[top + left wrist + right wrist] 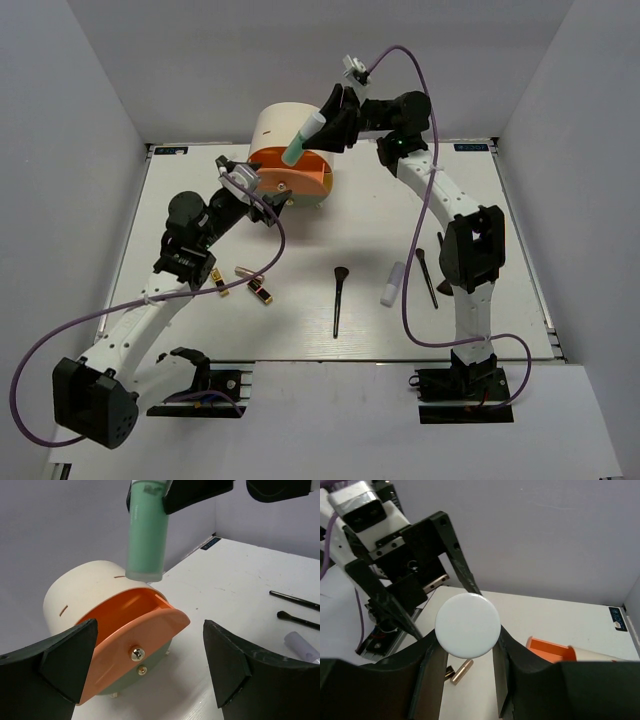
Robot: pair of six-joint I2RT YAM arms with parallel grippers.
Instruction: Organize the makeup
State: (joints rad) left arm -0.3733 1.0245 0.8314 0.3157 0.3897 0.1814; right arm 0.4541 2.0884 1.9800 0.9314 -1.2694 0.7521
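Observation:
My right gripper (327,124) is shut on the green bottle (303,140), which hangs tilted above the open orange top drawer (300,172) of the cream half-round box (275,125). In the left wrist view the bottle (146,535) hangs just over the drawer (125,612). In the right wrist view its white round end (468,625) sits between my fingers (427,670). My left gripper (260,198) is open at the drawer front, its jaws wide on either side of the knob (137,654). Three lipsticks (243,271), three brushes (338,300) and a white tube (393,283) lie on the table.
The second brush (427,277) lies right of the white tube, near the right arm. A lower green drawer (142,676) is shut under the orange one. White walls enclose the table at the back and sides.

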